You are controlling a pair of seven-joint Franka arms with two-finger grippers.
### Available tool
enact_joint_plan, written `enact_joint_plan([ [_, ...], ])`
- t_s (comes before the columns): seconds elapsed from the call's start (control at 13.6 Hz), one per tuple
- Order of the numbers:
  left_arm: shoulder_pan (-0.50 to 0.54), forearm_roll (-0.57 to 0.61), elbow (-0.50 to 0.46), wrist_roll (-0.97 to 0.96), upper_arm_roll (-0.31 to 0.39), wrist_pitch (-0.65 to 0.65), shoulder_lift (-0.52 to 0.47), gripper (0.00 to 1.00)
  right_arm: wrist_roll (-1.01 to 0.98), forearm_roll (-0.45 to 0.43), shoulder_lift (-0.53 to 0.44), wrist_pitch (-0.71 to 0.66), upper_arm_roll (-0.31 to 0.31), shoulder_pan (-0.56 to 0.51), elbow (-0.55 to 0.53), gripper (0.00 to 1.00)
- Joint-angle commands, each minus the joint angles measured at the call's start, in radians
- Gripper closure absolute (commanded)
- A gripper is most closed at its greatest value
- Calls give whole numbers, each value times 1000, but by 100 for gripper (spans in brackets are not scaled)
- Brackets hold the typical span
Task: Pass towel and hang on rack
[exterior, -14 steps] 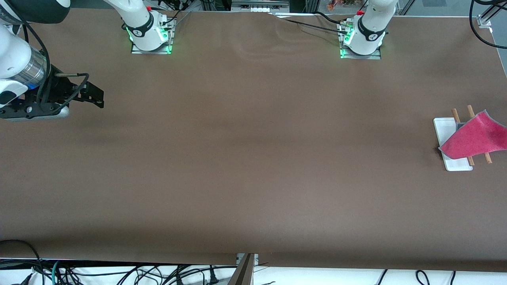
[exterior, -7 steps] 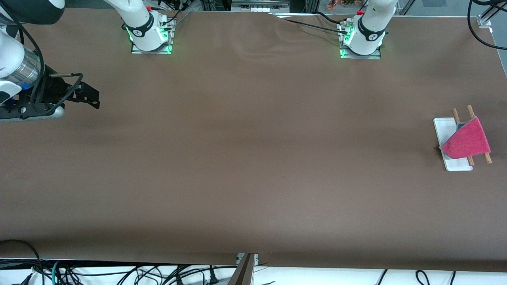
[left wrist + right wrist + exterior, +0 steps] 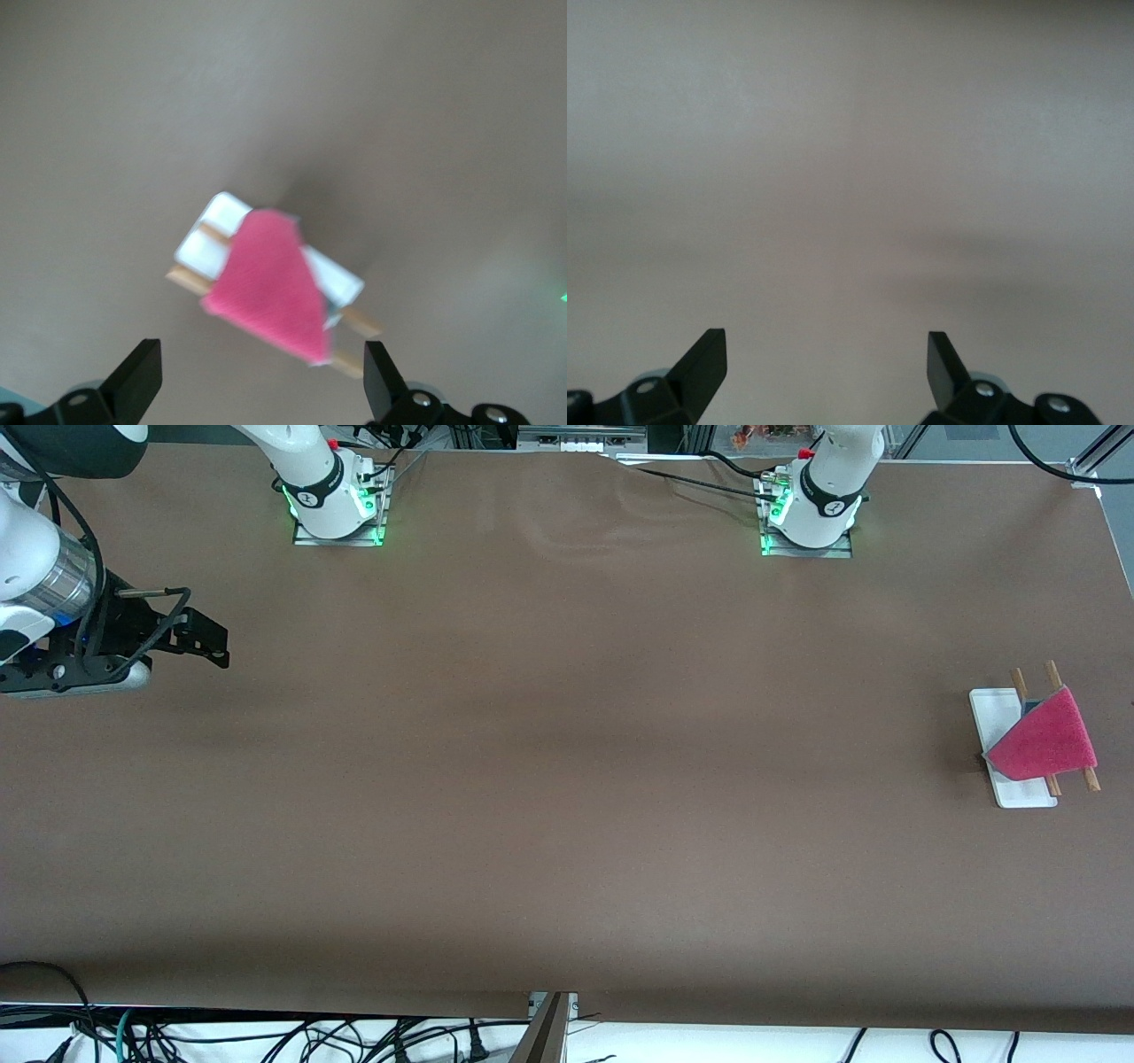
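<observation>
The towel [image 3: 1044, 738] is draped over the rack [image 3: 1001, 710] at middle right of the frame. The left gripper [image 3: 259, 376], fingers spread, should be moved back over the rack and towel; the right gripper [image 3: 202, 641], also spread, waits at upper left.

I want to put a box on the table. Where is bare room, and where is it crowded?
The brown table is bare between the two arm bases and its front edge. Only the left arm's end is taken: the rack with the towel on it.
</observation>
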Motion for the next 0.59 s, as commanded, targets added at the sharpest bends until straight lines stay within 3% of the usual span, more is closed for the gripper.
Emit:
enact_joint_plan([
  [0.0, -116, -34, -16, -208, 15, -98, -59, 0, -21, 19, 1, -1, 5, -7, 12, 0],
  [0.52, -377, -100, -37, -878, -9, -168, -143, 0, -25, 17, 1, -4, 7, -7, 12, 0],
])
